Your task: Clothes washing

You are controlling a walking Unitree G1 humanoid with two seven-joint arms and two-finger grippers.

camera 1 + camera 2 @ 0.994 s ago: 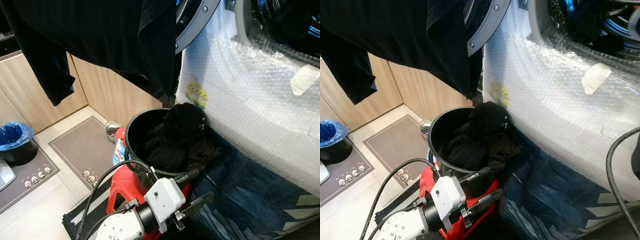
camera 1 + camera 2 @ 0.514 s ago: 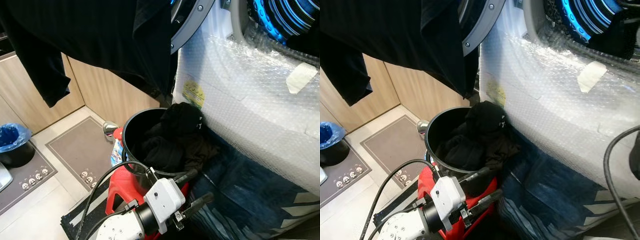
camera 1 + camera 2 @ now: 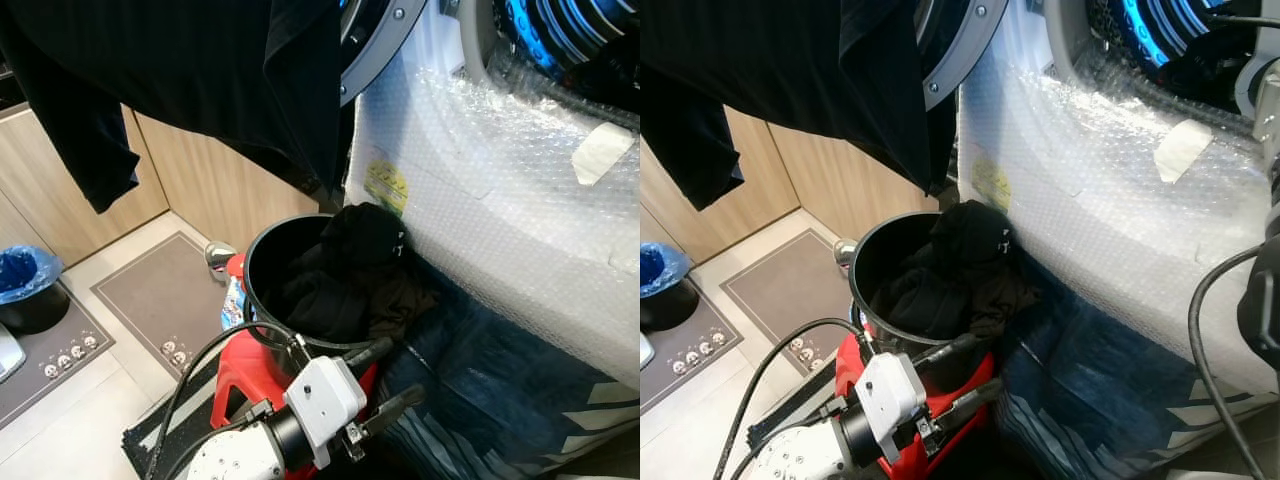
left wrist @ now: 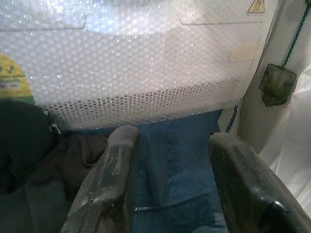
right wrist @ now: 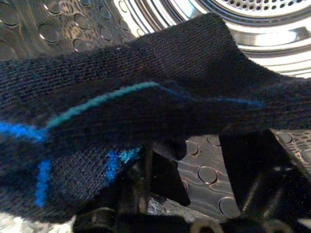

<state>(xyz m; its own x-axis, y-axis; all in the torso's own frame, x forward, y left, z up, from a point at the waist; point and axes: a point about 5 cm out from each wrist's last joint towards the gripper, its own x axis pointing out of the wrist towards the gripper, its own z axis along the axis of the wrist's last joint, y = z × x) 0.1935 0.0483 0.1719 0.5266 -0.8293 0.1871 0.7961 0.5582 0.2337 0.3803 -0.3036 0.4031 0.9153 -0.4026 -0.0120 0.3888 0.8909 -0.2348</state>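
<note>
Right wrist view puts my right gripper (image 5: 194, 194) inside the steel drum (image 5: 58, 29), a dark knit garment with blue stripes (image 5: 146, 111) draped across its fingers; whether the fingers are clamped on it I cannot tell

Left gripper (image 3: 385, 375) hangs low at 6 o'clock of the head view, fingers spread apart and holding nothing, just beside the black bucket (image 3: 262, 262) on the red stool (image 3: 235, 375). More dark clothes (image 3: 355, 275) fill the bucket and spill over its rim at 3 o'clock

Risks, as I judge them:
- the knit may snag on my fingers and trail out over the door lip when the arm withdraws
- the black garment (image 3: 200, 80) hanging at 12 o'clock may catch on an arm
- my cable (image 3: 215, 350) lies against the bucket rim; a pull could tip it

Room: bubble-wrapped washer front (image 3: 500, 200) closes off 2 to 4 o'clock; blue sheet (image 3: 490, 390) at 5 o'clock; open floor and mat (image 3: 160, 290) at 9 o'clock
</note>
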